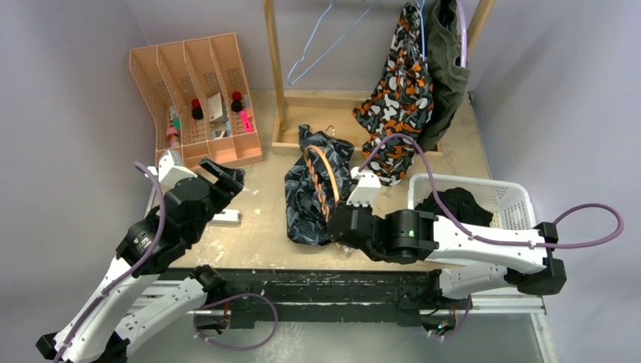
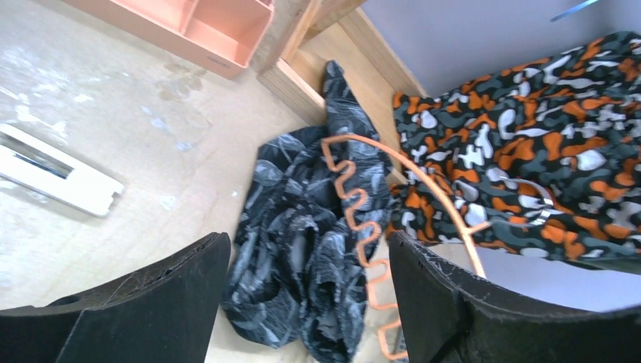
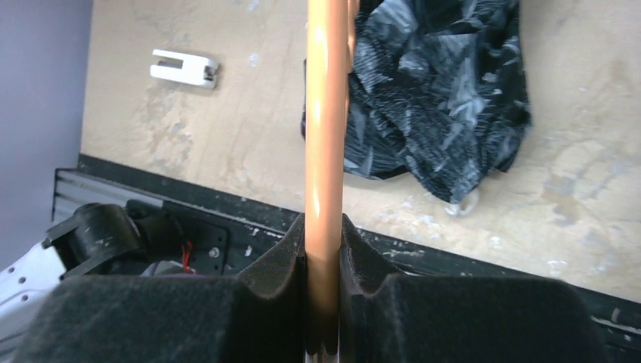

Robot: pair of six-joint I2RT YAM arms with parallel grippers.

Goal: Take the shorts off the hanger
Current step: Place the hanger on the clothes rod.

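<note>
At the far left of the counter [image 1: 257, 227] stands a peach organizer [image 1: 196, 98] with small things in its slots. In front of it the left end effector [image 1: 227, 179] hovers over the counter. Its fingers [image 2: 151, 302] are wide apart and nothing is between them. Just beside it a flat white part [image 1: 225, 218] lies on the counter.

In the middle, the patterned shorts [image 1: 310, 193] lie crumpled on the counter. An orange hanger [image 1: 326, 178] stands up across them, and its wavy bar is in the air above the cloth. I cannot tell if the cloth is still hooked on it. The right end effector [image 3: 326, 227] is clamped on a straight part of the hanger, at the near side of the shorts, and both pads press on the orange rod.

Behind, a wooden rack [image 1: 277, 68] stands at the back of the counter. A blue wire hanger [image 1: 308, 42] hangs inside it. More to the right the camouflage shorts [image 1: 397, 91] hang down, and their lower end reaches the counter near the patterned shorts. The olive shorts [image 1: 447, 76] hang just beside them, touching.

At the right a white basket [image 1: 514, 189] stands on the counter, and the black shorts [image 1: 457, 204] lie in it.
</note>
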